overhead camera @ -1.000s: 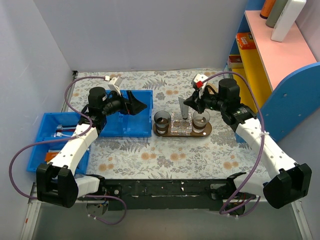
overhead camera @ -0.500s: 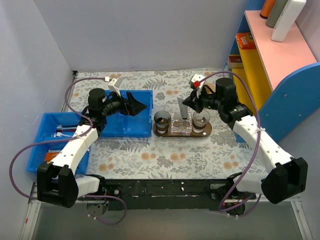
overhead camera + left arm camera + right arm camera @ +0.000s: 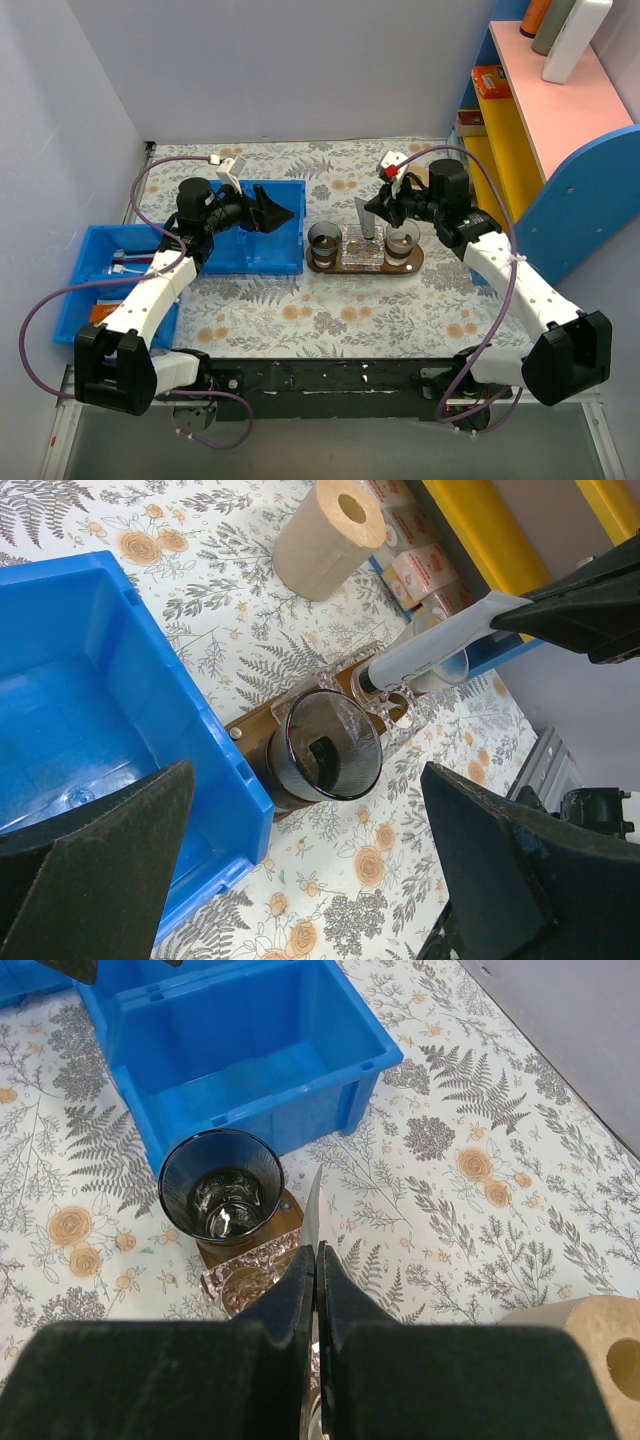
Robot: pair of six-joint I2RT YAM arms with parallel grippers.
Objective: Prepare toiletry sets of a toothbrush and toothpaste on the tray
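Note:
The dark brown tray (image 3: 416,262) holds two dark cups (image 3: 323,241) (image 3: 403,241) with a clear dish (image 3: 362,248) between them. My right gripper (image 3: 383,208) is shut on the flat end of a small toothpaste tube (image 3: 367,220), pale grey here. The tube hangs cap down over the dish. In the right wrist view the tube (image 3: 313,1198) is edge-on between my closed fingers (image 3: 290,1300), beside the cup (image 3: 222,1190). My left gripper (image 3: 275,213) is open and empty over the blue bin (image 3: 262,258). No toothbrush is clearly visible.
A second blue bin (image 3: 92,240) at the far left holds small items and an orange pack (image 3: 100,313). A cardboard roll (image 3: 320,525) lies behind the tray. A yellow and blue shelf unit (image 3: 520,150) stands at the right.
My right arm has shifted slightly left and back with the tube still held over the tray. The left arm has not moved.

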